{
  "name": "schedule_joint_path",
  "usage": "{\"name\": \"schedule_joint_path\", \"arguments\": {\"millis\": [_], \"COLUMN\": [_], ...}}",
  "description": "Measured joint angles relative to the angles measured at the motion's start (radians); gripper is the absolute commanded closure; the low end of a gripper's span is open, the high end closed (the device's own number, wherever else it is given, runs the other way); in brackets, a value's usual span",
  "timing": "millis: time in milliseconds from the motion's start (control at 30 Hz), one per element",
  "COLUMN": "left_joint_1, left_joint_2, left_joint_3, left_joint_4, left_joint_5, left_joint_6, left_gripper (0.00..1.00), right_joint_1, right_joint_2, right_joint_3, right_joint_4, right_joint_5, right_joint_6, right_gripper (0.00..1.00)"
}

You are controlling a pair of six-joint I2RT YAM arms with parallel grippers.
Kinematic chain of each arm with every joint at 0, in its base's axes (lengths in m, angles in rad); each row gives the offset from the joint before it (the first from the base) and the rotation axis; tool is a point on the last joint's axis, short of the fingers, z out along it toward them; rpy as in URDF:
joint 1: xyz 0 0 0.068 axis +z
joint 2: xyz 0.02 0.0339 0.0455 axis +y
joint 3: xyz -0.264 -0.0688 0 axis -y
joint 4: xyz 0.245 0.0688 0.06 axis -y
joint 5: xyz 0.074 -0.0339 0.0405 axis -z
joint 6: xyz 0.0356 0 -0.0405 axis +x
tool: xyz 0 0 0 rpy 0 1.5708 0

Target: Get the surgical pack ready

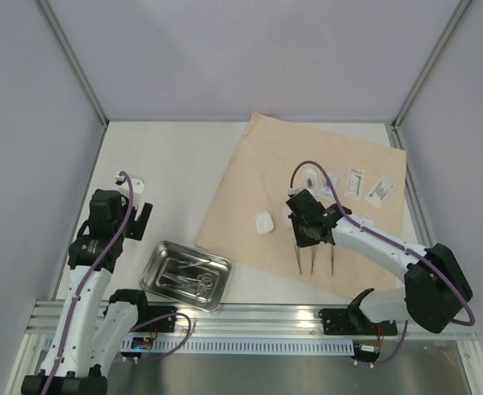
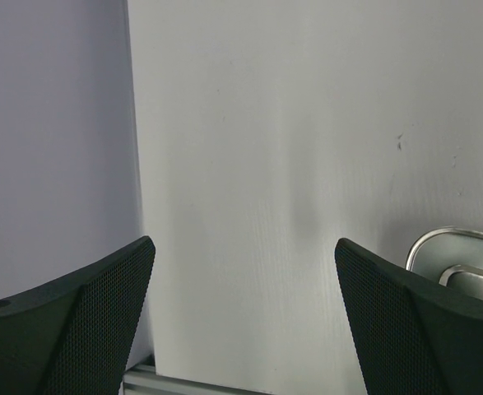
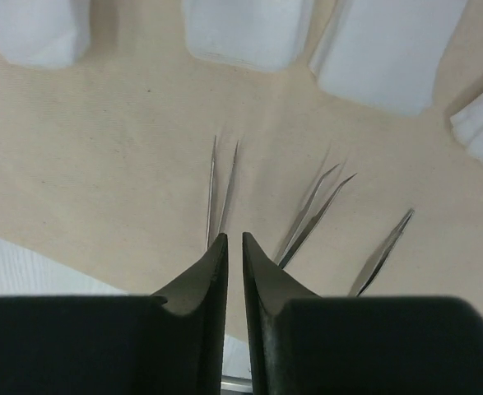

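Right wrist view: my right gripper point(image 3: 234, 239) has its jaws a thin slit apart, gripping nothing, above three tweezers point(image 3: 222, 189) on the wrap sheet point(image 3: 101, 164). The top view shows the steel tray point(image 1: 185, 276) beside the wrap. My left gripper point(image 2: 243, 247) is spread wide. Print on the packets point(image 1: 356, 181) is unreadable.

A white table point(image 1: 167, 164) sits inside pale lavender walls point(image 1: 249, 49) (aluminium rail point(image 1: 249, 317) along its near edge).

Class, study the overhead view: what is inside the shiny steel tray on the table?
The steel tray holds several steel clamps, lying overlapped with their ring handles showing. Their exact number cannot be told, and anything lying beneath them is covered.
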Motion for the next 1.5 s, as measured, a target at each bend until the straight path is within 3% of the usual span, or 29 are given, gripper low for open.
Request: {"name": "schedule_joint_path", "arguments": {"millis": [533,1500], "left_joint_1": [0.0,0.0], "left_joint_2": [0.004,0.004], "left_joint_3": [0.0,0.0], "left_joint_4": [-0.004,-0.005], "left_joint_5": [0.057,0.071], "left_joint_6": [0.001,0.001], "left_gripper": [0.0,0.0], "right_joint_1": [-0.058,-0.058], "right_joint_2": [0.107,0.127], "right_joint_3": [-0.06,-0.061], "right_joint_4": [0.075,0.072], "right_joint_5": [-0.123,-0.072], "right_joint_6": [0.035,0.056], "right_gripper": [0.88,0.89]}}
